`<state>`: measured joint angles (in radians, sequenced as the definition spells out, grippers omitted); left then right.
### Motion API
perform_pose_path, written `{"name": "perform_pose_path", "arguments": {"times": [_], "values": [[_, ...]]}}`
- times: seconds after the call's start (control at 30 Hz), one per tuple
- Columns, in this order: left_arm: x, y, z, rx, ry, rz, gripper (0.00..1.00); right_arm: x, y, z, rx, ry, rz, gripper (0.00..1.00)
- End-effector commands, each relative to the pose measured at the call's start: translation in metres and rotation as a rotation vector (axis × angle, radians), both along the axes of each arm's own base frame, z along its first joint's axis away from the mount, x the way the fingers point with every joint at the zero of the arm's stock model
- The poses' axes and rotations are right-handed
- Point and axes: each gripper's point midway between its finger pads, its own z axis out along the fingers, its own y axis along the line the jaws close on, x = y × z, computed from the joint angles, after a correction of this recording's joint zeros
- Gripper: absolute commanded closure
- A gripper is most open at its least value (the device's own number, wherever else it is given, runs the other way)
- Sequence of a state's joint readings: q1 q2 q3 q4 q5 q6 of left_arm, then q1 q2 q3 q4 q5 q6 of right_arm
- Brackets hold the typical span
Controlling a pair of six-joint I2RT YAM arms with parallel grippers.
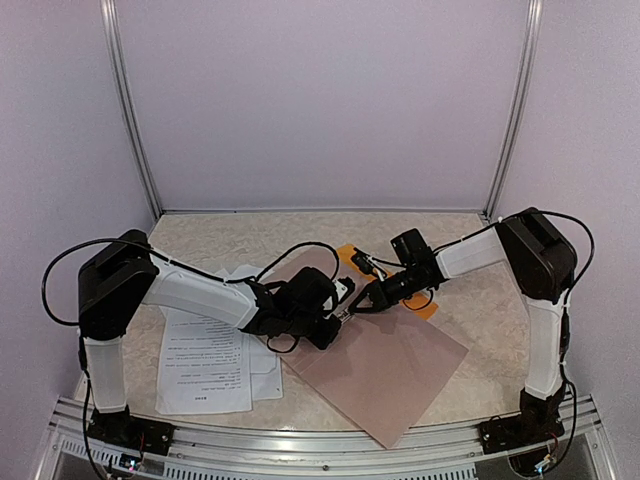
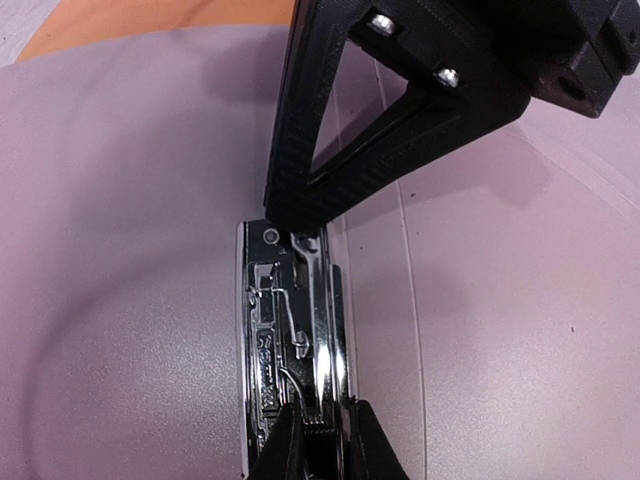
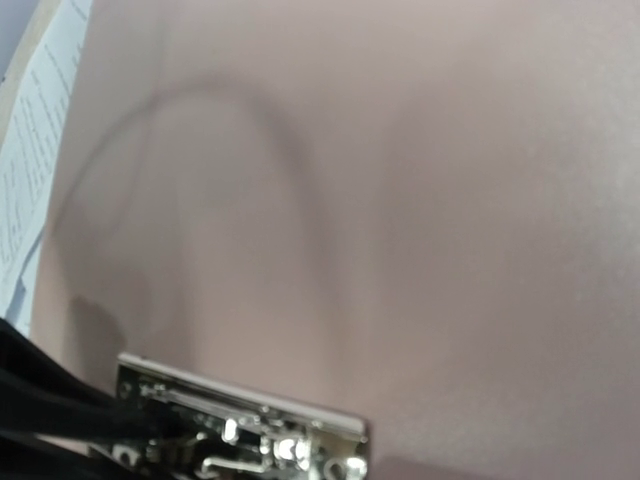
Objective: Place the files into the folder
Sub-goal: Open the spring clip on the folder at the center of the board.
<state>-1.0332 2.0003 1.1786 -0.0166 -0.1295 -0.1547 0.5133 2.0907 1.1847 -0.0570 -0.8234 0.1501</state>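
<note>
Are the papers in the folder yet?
No, still out. The papers lie loose on the table at the left; nothing white sits under the metal clip.

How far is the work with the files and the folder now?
Done: nothing filed yet; the files lie outside the folder, on its left. In hand: the left gripper pinches the metal clip; the shut right gripper is at its other end. Left: moving sheets in.
</note>
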Motion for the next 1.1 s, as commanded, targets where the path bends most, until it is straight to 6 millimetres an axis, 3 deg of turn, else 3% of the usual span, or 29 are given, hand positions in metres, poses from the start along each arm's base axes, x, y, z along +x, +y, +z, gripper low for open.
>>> {"name": "perform_pose_path", "arguments": {"times": [0.0, 0.37, 0.9, 1.07], "values": [[-0.047, 0.022, -0.052, 0.14, 0.173, -0.118, 0.89, 0.0, -0.054, -0.096, -0.382, -0.003, -0.127, 1.0], [-0.044, 0.027, -0.052, 0.16, 0.17, -0.087, 0.89, -0.016, -0.03, -0.063, -0.165, 0.05, -0.089, 1.0], [-0.057, 0.019, -0.051, 0.133, 0.187, -0.171, 0.9, -0.001, -0.033, -0.085, -0.239, 0.004, -0.091, 1.0], [-0.06, 0.02, -0.053, 0.137, 0.189, -0.18, 0.9, 0.003, -0.028, -0.076, -0.219, -0.012, -0.086, 1.0]]}}
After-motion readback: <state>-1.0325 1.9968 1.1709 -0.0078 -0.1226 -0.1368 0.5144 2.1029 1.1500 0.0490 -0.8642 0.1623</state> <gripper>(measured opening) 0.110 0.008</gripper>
